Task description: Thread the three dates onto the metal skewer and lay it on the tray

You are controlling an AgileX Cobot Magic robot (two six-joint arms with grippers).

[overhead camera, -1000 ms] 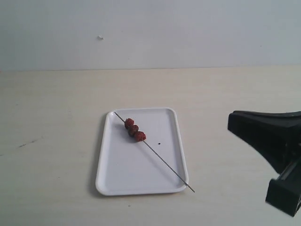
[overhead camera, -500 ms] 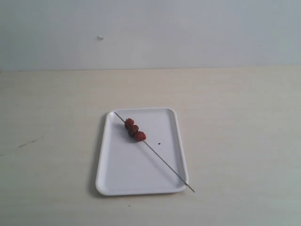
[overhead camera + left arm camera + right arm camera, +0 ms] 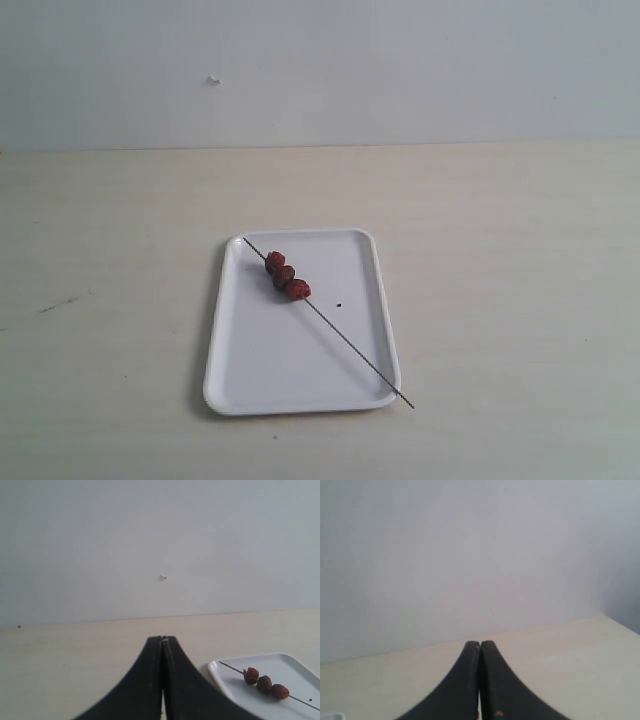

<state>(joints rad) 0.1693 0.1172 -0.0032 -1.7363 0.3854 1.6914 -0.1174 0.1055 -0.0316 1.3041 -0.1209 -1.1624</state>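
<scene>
The white tray (image 3: 250, 370) lies on the table in the exterior view. The thin metal skewer (image 3: 350, 349) rests diagonally across it, its lower tip poking past the tray's near right corner. The three dates (image 3: 286, 277) sit threaded in a row on its upper part. Neither gripper shows in the exterior view. In the left wrist view my left gripper (image 3: 162, 639) is shut and empty, with the tray (image 3: 225, 680), the skewer (image 3: 230, 667) and the dates (image 3: 264, 684) off to one side. My right gripper (image 3: 480, 643) is shut and empty over bare table.
A pale wooden table (image 3: 500, 220) runs back to a plain grey wall (image 3: 400, 70) with a small white fleck (image 3: 213, 80). A faint dark scuff (image 3: 55, 304) marks the table at the left. A tiny dark speck (image 3: 339, 305) sits on the tray.
The right arm, seen a second ago at the right edge of the exterior view, has withdrawn out of that view. The tray, skewer and dates have not moved.
</scene>
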